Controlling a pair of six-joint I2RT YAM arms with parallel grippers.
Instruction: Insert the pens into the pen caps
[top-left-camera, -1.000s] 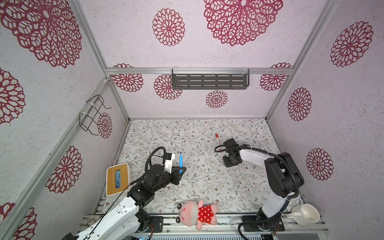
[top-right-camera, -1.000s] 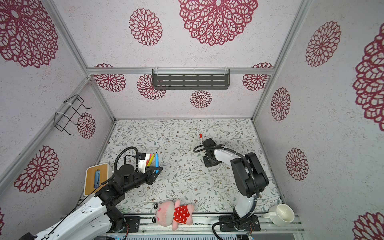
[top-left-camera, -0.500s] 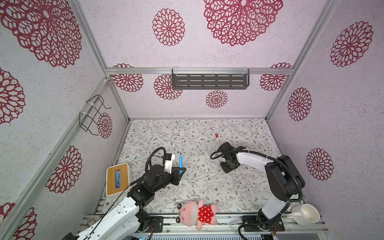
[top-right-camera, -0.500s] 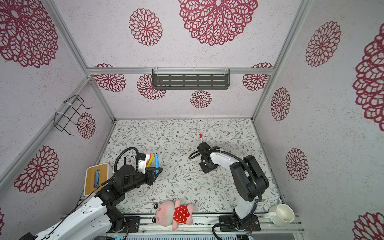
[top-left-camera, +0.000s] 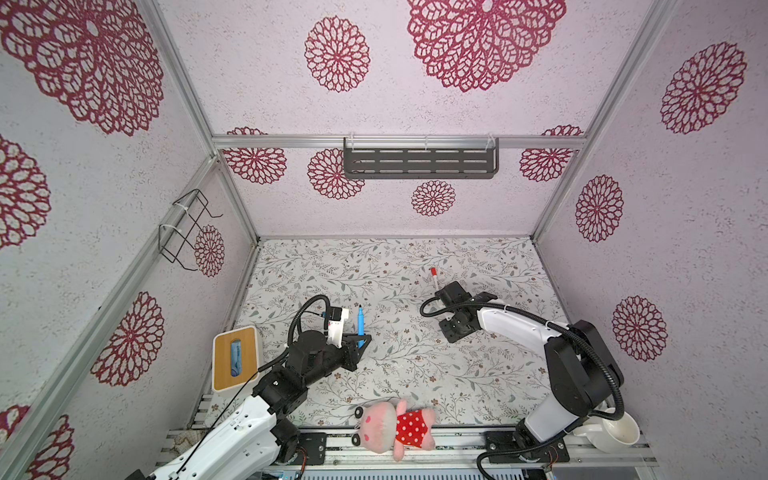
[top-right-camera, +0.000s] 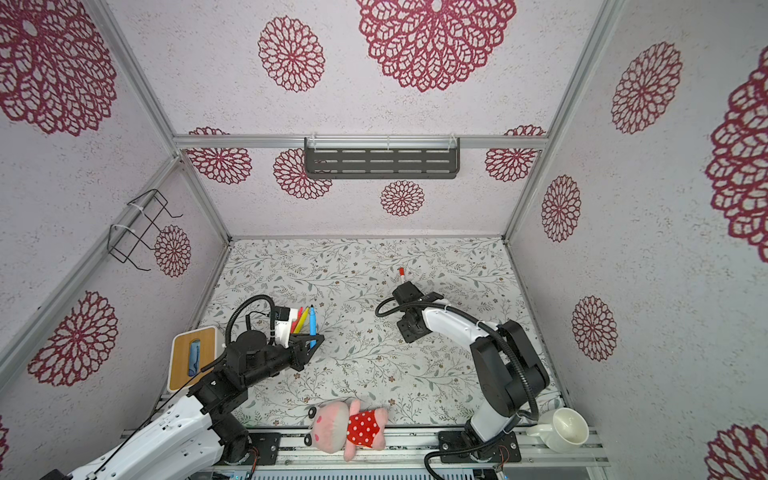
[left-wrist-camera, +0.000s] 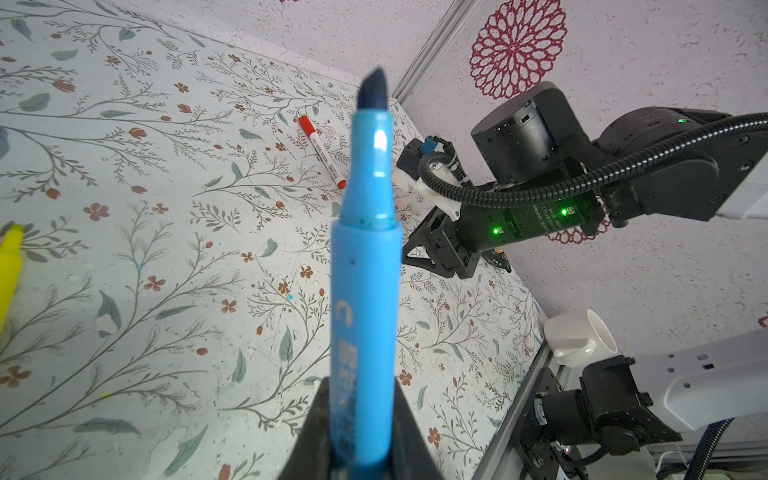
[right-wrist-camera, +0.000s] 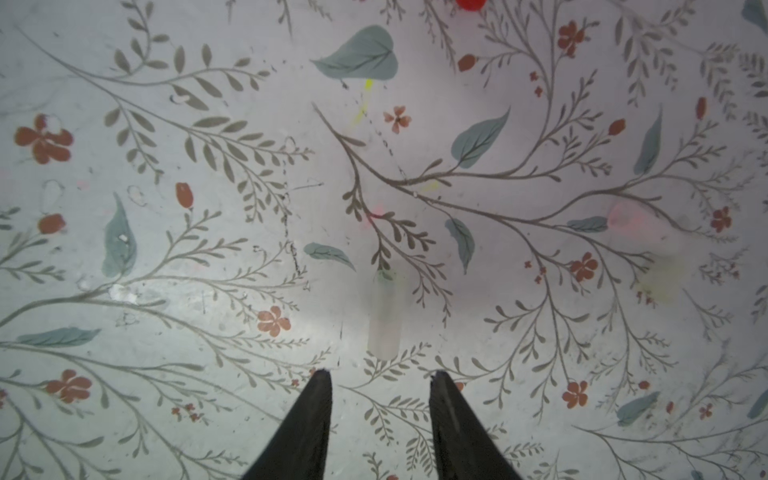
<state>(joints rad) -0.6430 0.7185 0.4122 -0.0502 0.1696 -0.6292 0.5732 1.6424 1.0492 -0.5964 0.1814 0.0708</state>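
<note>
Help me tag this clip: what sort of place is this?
Likely a staged robot test booth, not a home: wallpapered panels in an aluminium frame, a left arm and right arm mounted on a front rail.

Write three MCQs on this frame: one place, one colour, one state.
1. Where is the white-barrelled pen?
A. lying on the table, farther back than the right end effector
B. in the left end effector
C. in the right end effector

2. What colour is the pen in the left end effector?
A. yellow
B. blue
C. pink

3. What state is the right end effector in?
A. shut on a cap
B. shut on a pen
C. open, empty

Key:
1 A: both top views show it flat on the table past that arm's wrist.
2 B: the left wrist view shows the blue pen clamped, tip bare.
3 C: the right wrist view shows its fingers apart with nothing between.
</note>
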